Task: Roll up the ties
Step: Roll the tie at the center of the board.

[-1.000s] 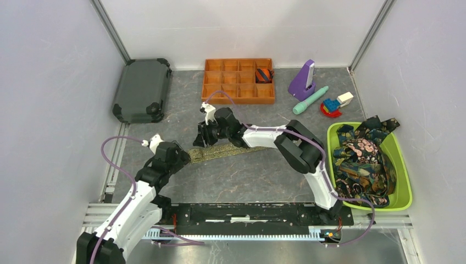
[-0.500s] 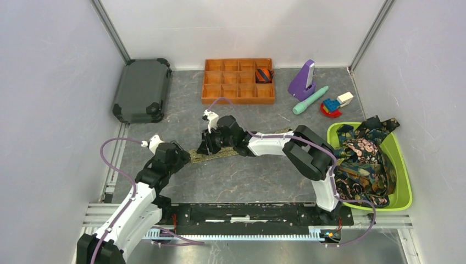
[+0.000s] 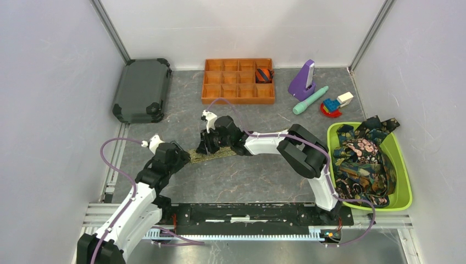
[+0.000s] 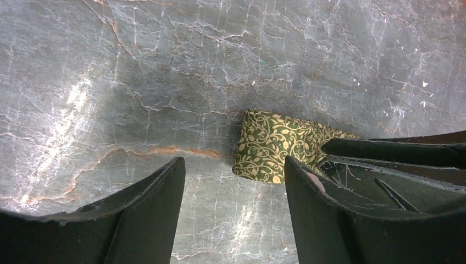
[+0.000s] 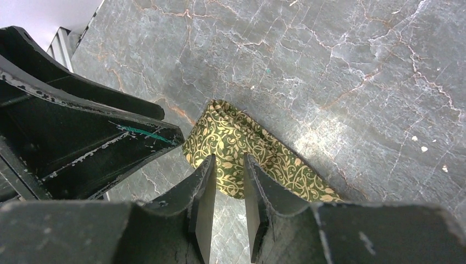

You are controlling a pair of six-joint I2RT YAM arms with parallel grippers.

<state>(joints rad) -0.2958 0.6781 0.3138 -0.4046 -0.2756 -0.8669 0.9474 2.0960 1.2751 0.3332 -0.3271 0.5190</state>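
An olive-green tie [image 3: 220, 154] with a gold vine print lies flat on the marbled table, its end pointing left. My right gripper [image 3: 206, 146] hangs over that end. In the right wrist view its jaws [image 5: 228, 159] stand a narrow gap apart, with the tie [image 5: 275, 159] showing between and beyond the tips. My left gripper [image 3: 184, 157] sits just left of the end, open wide, and the tie [image 4: 275, 143] lies ahead of its right finger [image 4: 308, 187]. More ties [image 3: 360, 159] are heaped in a green bin. A rolled striped tie [image 3: 264, 74] sits in the orange tray.
The green bin [image 3: 404, 181] stands at the right edge. The orange compartment tray [image 3: 236, 82] is at the back, with a dark case [image 3: 142, 89] at the back left. A purple stand [image 3: 302, 80], a teal stick [image 3: 310, 100] and toy blocks [image 3: 335, 103] lie back right.
The right gripper's jaws have narrowed, and it has dropped slightly toward the tie's left end. The right arm's elbow is in about the same place. The left arm has barely moved.
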